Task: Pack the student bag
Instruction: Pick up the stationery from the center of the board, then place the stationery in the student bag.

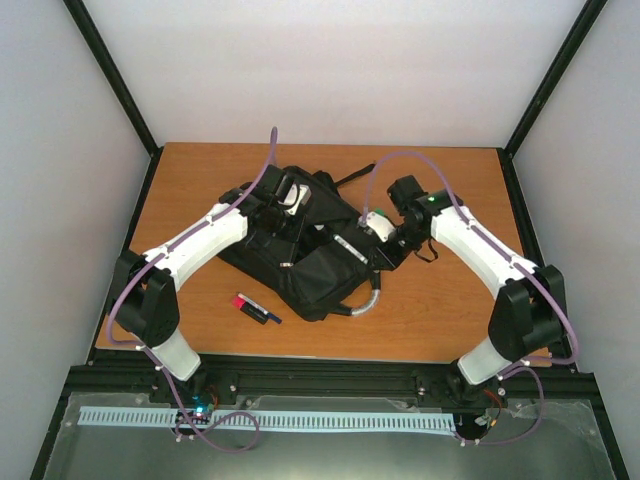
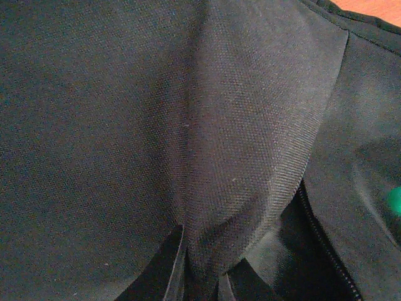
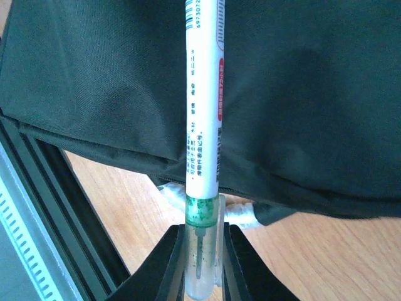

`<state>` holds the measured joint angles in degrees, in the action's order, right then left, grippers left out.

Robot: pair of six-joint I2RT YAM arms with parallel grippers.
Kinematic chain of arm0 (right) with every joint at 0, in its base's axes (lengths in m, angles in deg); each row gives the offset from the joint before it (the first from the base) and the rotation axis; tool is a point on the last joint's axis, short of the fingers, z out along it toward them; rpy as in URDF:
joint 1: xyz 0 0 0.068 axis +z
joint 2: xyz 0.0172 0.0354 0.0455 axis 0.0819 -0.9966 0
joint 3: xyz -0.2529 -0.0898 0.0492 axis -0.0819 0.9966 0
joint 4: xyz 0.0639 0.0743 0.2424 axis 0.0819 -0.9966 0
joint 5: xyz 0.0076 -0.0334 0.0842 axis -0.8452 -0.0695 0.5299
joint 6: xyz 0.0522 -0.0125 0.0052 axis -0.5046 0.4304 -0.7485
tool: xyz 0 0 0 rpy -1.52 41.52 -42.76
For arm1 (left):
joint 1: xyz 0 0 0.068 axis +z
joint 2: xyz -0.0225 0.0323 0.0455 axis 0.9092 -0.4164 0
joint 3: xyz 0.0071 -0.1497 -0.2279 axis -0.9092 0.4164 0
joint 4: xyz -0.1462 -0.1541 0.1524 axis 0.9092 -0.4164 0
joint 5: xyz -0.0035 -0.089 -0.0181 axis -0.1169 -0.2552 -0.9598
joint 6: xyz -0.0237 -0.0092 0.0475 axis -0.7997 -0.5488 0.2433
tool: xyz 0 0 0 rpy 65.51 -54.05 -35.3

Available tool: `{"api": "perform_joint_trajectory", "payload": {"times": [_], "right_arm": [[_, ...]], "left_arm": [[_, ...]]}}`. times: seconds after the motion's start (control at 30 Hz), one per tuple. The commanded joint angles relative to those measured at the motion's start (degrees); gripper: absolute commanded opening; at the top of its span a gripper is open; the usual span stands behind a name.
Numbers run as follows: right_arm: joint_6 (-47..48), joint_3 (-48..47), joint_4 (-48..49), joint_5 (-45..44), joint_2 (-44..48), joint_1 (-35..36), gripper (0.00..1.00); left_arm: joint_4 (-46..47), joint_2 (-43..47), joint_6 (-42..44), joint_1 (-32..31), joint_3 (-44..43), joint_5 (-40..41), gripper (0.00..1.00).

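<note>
The student bag is lying in the middle of the wooden table, near the centre of the top view. Its pale loop handle is pointing towards the lower right. The left gripper is reaching onto the bag's upper left part. In the left wrist view its fingers are nearly closed and are pinching a ridge of the black fabric that is rising from the bottom centre of the frame. A zip is running along the lower right of that view. A small green patch is showing at the right edge, too little of it to tell what it is. The right gripper is hovering at the bag's right side. Its fingers are closed tight on the clear tip of a white pen with green ink, which is standing straight up the right wrist frame across the bag's fabric. A small red and black item and a white and blue one are lying on the table just beside the bag's lower left edge.
</note>
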<state>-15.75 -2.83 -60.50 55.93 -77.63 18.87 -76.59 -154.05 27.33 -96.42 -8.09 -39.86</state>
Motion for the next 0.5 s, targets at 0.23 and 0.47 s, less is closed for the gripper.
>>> {"api": "perform_joint_trajectory", "payload": {"times": [0.23, 0.47], "right_arm": [[-3.96, -7.94, -0.71, -1.69, -11.32, 3.06, 0.13], [-7.05, -13.54, -0.49, -5.37, -16.01, 3.32, 0.13]], "left_arm": [[1.15, 1.14, -0.63, 0.09, -2.61, -3.48, 0.08], [1.77, 1.02, -0.5, 0.08, -2.44, -5.54, 0.08]]}}
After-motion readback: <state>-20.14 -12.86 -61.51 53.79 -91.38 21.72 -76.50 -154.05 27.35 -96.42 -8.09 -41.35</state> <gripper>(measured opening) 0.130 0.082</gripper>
